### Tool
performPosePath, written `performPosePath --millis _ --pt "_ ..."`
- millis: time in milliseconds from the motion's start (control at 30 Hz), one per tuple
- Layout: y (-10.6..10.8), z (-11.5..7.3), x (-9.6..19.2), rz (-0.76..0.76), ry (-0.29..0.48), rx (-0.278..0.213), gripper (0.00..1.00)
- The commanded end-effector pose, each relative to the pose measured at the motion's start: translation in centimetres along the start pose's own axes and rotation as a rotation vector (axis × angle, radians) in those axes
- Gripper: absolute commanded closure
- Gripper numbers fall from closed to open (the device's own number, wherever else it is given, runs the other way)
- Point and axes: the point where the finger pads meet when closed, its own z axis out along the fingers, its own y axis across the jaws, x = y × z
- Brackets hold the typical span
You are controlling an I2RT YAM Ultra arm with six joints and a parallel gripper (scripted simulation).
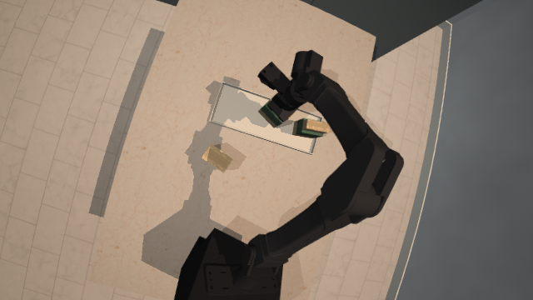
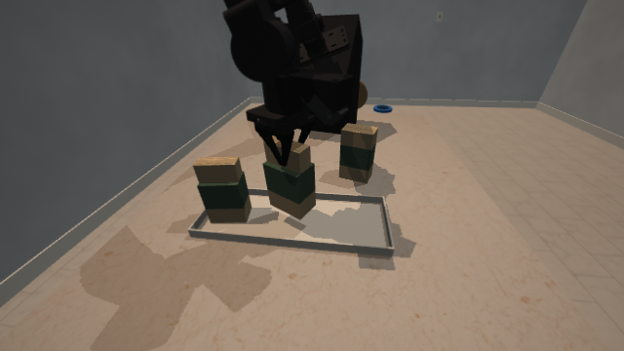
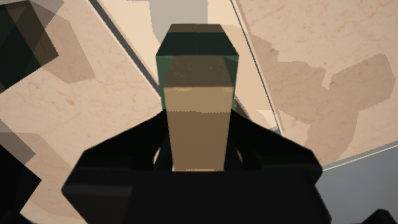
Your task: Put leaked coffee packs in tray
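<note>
My gripper (image 2: 285, 146) is shut on the top of a tan coffee pack with a dark green band (image 2: 289, 182). It holds the pack tilted, low over the grey tray (image 2: 312, 221), toward the tray's left half in the exterior view. From above, the gripper (image 1: 276, 109) and the held pack (image 1: 271, 114) are over the tray (image 1: 260, 118). The wrist view shows the held pack (image 3: 200, 100) between my fingers. A second pack (image 2: 221, 190) stands upright at the tray's end (image 1: 310, 127); I cannot tell whether it is inside or on the rim. A third pack (image 2: 358, 152) stands on the floor apart from the tray (image 1: 216, 157).
The arm's base (image 1: 233, 267) stands near the third pack's side of the tray. A small blue ring (image 2: 383, 108) lies far back by the wall. Grey walls bound the floor on the left and behind.
</note>
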Motion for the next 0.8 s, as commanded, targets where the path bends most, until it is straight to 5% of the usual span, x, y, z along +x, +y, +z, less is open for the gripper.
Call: performPosePath --millis 0,200,467,567,733,767 --pt "-1.7 -0.4 -0.6 0.015 -0.027 0.034 0.74" --pt "-2.3 -1.1 -0.9 0.020 -0.051 0.060 0.74" --pt "-0.1 2.9 -0.3 -0.003 -0.014 0.001 0.74" --pt "-1.4 2.6 -0.4 0.012 -0.026 0.033 0.74" --pt "-0.9 3.6 -0.5 0.004 -0.022 0.017 0.74" --pt "-1.4 2.5 -0.9 0.008 -0.043 0.040 0.74"
